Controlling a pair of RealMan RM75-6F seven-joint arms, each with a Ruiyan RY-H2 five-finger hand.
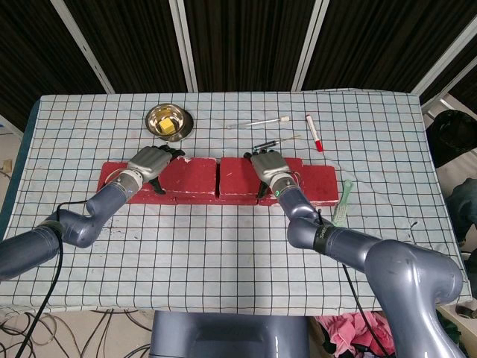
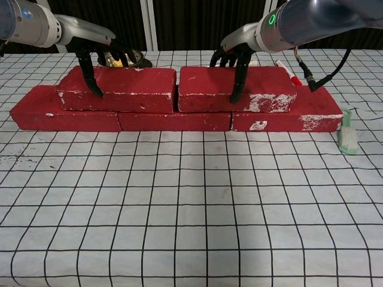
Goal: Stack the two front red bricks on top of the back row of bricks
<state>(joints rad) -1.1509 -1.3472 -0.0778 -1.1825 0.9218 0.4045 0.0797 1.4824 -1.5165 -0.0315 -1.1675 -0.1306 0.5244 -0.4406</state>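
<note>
both rigid, heavy-looking red rectangular bricks (image 2: 116,89) (image 2: 236,88) sit stacked at frame centre; left robot hand (image 2: 90,57) and right robot hand (image 2: 236,60) each clamp one across its width.

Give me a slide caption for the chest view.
Both hands, left and right, grip upper red bricks stacked on the bottom row.

I work in a lab-like test room: my checked tablecloth (image 1: 223,246) lies before dark slatted wall panels (image 1: 246,41), cables (image 1: 45,298) trailing beside it.
</note>
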